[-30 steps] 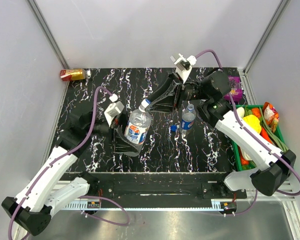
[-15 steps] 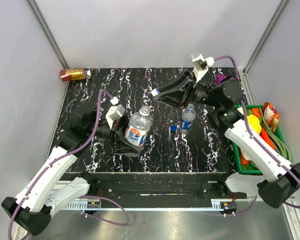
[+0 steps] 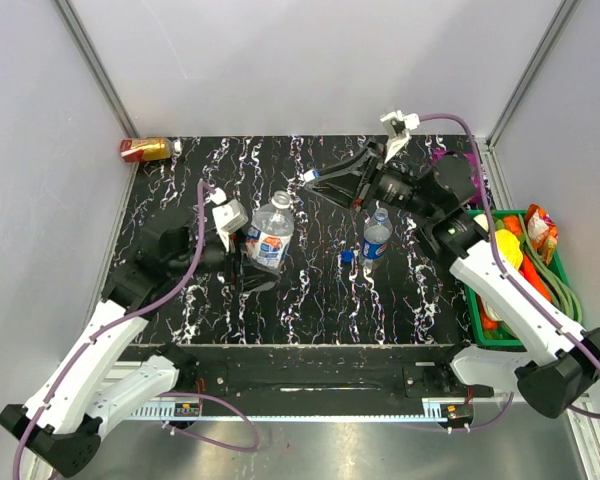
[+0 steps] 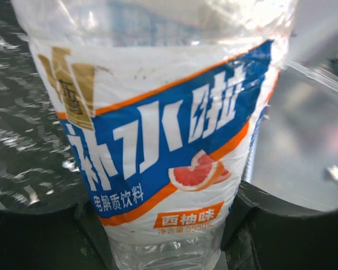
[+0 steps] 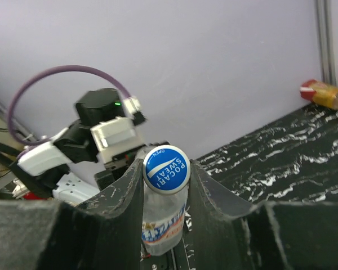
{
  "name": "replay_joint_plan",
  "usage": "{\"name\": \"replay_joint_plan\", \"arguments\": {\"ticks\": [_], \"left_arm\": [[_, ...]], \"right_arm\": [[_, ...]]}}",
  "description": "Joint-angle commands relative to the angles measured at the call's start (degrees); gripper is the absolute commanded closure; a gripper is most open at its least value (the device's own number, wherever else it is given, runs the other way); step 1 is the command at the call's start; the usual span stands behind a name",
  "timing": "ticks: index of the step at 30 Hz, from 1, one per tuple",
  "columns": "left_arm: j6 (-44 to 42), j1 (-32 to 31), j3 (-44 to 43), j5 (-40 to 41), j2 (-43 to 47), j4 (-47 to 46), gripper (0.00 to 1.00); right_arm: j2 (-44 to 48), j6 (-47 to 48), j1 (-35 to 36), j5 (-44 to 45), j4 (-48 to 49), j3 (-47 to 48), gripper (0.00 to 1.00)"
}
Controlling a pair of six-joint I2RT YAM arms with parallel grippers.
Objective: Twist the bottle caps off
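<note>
left end effector [image 4: 163,242]: clamped on clear plastic bottle with white, blue and orange label [image 4: 158,140], mid-worktop [image 3: 180,185] | right end effector [image 5: 166,175]: pinching round blue-and-white screw cap [image 5: 166,167], off the neck | tip: set cap down low, release gently, hold bottle steady

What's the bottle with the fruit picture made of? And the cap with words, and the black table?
The bottle looks like thin clear plastic: see-through, shiny and crinkled. The cap seems hard plastic, smooth blue top with white letters. The tabletop looks like black marble with white veins, maybe only a printed sheet.
</note>
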State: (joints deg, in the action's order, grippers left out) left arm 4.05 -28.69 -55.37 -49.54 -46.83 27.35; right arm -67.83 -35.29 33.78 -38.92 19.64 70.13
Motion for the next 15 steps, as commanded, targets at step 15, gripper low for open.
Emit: {"name": "replay_joint_plan", "arguments": {"ticks": [15], "left_arm": [[-1.3,0.0,0.1,43.7,8.8,3.9,1.0]], "right_arm": [[-24.0,11.2,0.0,5.7,-33.2,8.7,1.0]]}}
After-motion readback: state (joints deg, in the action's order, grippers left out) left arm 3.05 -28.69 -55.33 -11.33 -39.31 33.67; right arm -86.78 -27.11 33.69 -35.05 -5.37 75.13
